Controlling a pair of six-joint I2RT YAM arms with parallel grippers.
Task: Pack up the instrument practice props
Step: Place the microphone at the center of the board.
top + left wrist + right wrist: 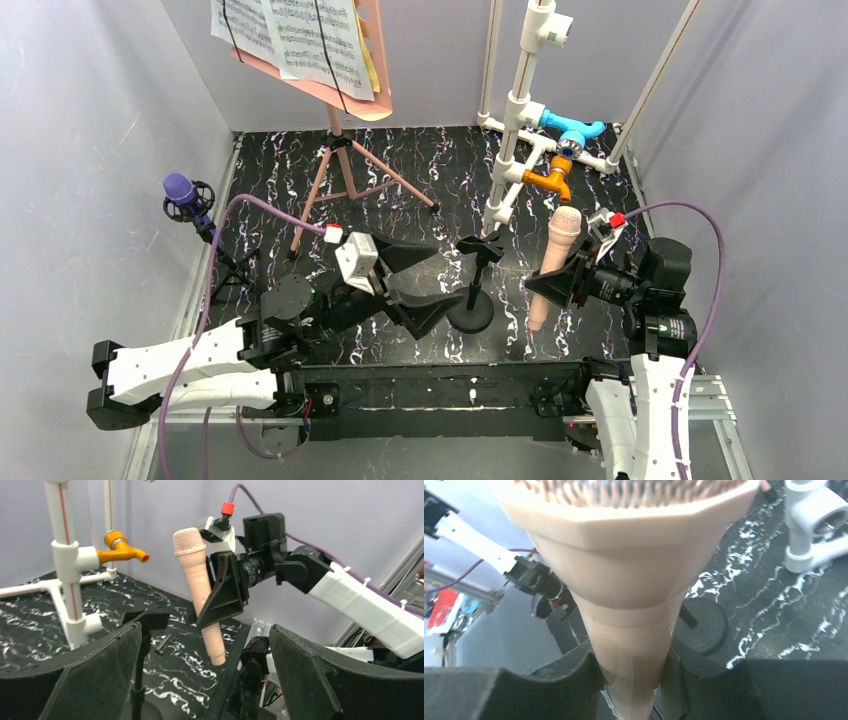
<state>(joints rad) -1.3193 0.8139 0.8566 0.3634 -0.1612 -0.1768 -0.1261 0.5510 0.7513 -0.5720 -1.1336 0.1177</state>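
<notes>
My right gripper (pixel 562 282) is shut on the beige microphone (pixel 556 262) and holds it upright above the table; its shaft sits pinched between the pads (pixel 584 680) in the right wrist view. My left gripper (pixel 447 280) is open and empty. Its fingers (pixel 95 675) point toward a small black stand (pixel 472 310) with a round base, and the beige microphone (pixel 197 575) hangs beyond it. At the far left a purple microphone (pixel 180 190) stands on a small black tripod (pixel 225 265). The pink music holder (pixel 340 170) stands at the back, carrying printed pages (pixel 295 35).
A white pipe frame (pixel 520 110) with a blue fitting (pixel 575 130) and an orange fitting (pixel 550 180) stands at the back right, close behind the held microphone. Grey walls close in the left, right and back. Purple cables arc over both arms.
</notes>
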